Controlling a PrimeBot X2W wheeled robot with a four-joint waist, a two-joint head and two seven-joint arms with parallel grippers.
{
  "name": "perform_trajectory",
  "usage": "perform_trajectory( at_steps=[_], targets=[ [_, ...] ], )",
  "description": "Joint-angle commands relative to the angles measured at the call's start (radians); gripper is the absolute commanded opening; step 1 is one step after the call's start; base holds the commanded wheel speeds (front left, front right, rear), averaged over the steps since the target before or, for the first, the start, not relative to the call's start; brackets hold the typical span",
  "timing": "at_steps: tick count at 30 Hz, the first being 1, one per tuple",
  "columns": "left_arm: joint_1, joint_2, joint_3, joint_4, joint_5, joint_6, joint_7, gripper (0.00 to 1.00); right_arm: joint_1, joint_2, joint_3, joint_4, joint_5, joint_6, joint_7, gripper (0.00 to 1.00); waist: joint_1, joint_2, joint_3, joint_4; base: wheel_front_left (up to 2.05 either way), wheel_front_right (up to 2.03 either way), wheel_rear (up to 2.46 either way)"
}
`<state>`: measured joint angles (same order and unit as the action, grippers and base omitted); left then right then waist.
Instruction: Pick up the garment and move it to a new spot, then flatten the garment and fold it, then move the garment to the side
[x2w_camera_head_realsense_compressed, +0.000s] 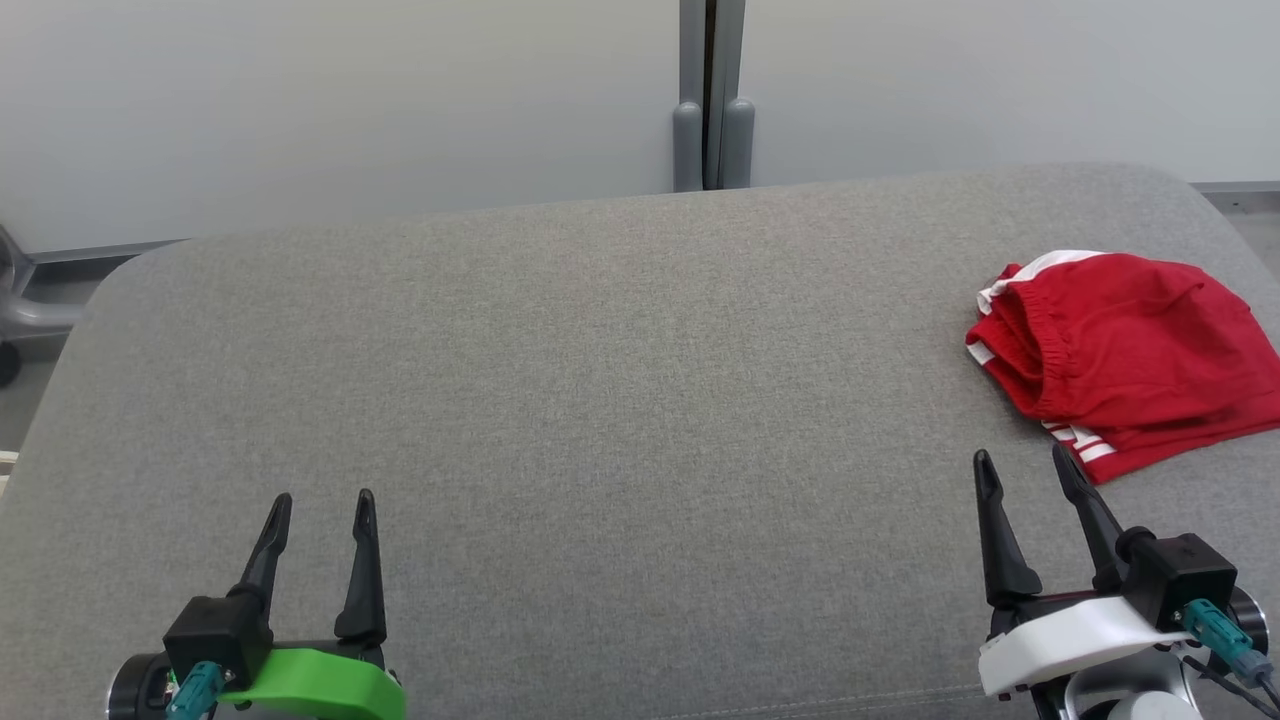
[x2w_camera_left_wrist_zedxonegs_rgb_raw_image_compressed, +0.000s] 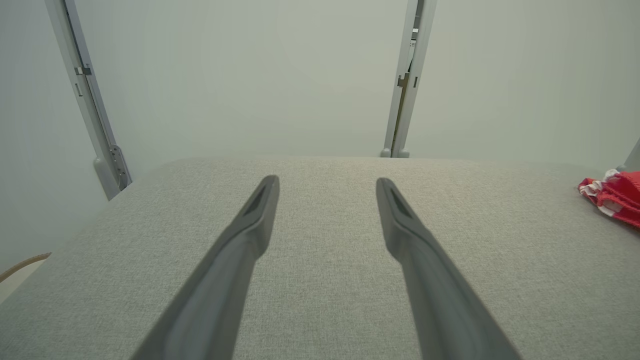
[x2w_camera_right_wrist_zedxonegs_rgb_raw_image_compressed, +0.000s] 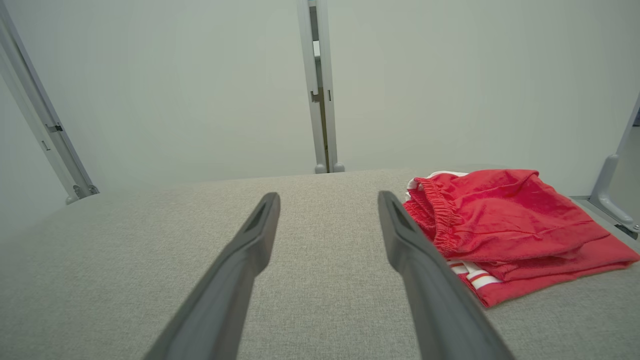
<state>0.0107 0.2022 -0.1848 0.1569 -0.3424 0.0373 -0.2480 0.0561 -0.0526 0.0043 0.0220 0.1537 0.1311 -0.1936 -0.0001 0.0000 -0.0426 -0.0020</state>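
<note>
We look down on a broad grey cushion (x2w_camera_head_realsense_compressed: 600, 400) with rounded corners and a woven cover, which stretches across the head view. The garment (x2w_camera_head_realsense_compressed: 1125, 345), a pair of red shorts with white side stripes and a gathered elastic waistband, lies at the cushion's far right, close to its edge. It is folded over on itself into a compact bundle. The waistband is turned toward the middle of the cushion and the striped hem toward us. Part of it runs past the right border of the head view.

Our left gripper (x2w_camera_head_realsense_compressed: 324, 496) is at the lower left over bare cushion, carried on a green mount (x2w_camera_head_realsense_compressed: 310, 685). Its two dark fingers are spread apart with nothing between them. In the left wrist view we find the same wide gap, and the garment appears small at the far right edge, well apart from this gripper.

Our right gripper (x2w_camera_head_realsense_compressed: 1023, 453) is at the lower right on a white mount (x2w_camera_head_realsense_compressed: 1070, 640), its jaws likewise wide apart and empty. Its fingertips point up the head view and reach just beside the striped hem, with a sliver of cushion showing between them. In the right wrist view the garment lies beyond and to the right of the right-hand finger.

Behind the cushion stand pale wall panels (x2w_camera_head_realsense_compressed: 350, 100), joined by a grey upright post (x2w_camera_head_realsense_compressed: 712, 100).
</note>
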Motion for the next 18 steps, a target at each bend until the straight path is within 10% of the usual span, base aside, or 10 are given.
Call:
perform_trajectory(
  at_steps=[1, 18],
  targets=[
    [-0.010, 0.003, 0.001, 0.000, -0.009, 0.006, -0.006, 1.00, 0.011, -0.001, -0.001, -0.004, 0.001, -0.001, 0.004, 1.00, 0.0001, 0.0000, 0.001, -0.001, 0.00, 0.00, 0.00],
    [-0.012, -0.007, -0.009, 0.010, -0.015, 0.021, -0.008, 1.00, 0.011, 0.000, -0.001, -0.019, -0.001, -0.001, 0.014, 1.00, 0.0001, 0.0000, -0.004, 0.001, 0.00, 0.00, 0.00]
  ],
)
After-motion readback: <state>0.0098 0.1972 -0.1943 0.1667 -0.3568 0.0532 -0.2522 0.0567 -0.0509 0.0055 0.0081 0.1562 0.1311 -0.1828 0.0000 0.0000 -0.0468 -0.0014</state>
